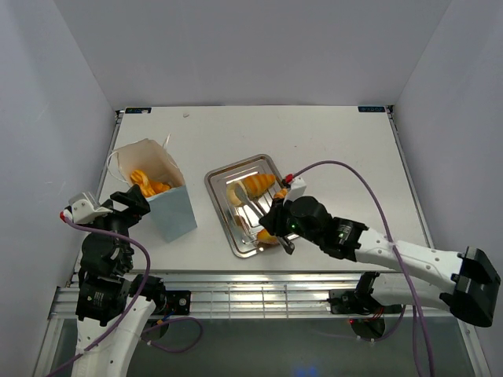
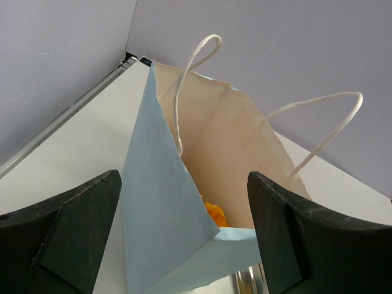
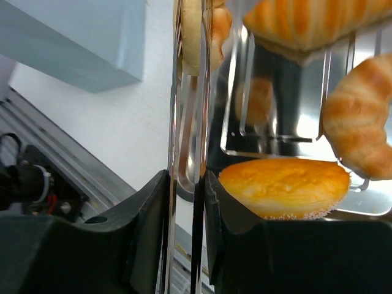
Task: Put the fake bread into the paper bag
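The pale blue paper bag (image 1: 169,200) stands upright at the left with orange fake bread (image 1: 148,184) inside. My left gripper (image 2: 184,239) is open, its black fingers (image 2: 67,226) either side of the bag's (image 2: 159,202) near corner. More fake bread lies on the silver tray (image 1: 222,182): a striped loaf (image 1: 259,184), a pale bun (image 1: 234,194) and an orange piece (image 1: 267,237). My right gripper (image 3: 185,208) is shut on a pair of silver tongs. A round golden bun (image 3: 285,187) sits just beside its inner finger, with a croissant (image 3: 358,122) behind.
The bag's white string handles (image 2: 196,61) stand above its open mouth. The aluminium rail (image 1: 259,287) runs along the table's near edge, close to the tray's front corner. Grey walls enclose the table on three sides.
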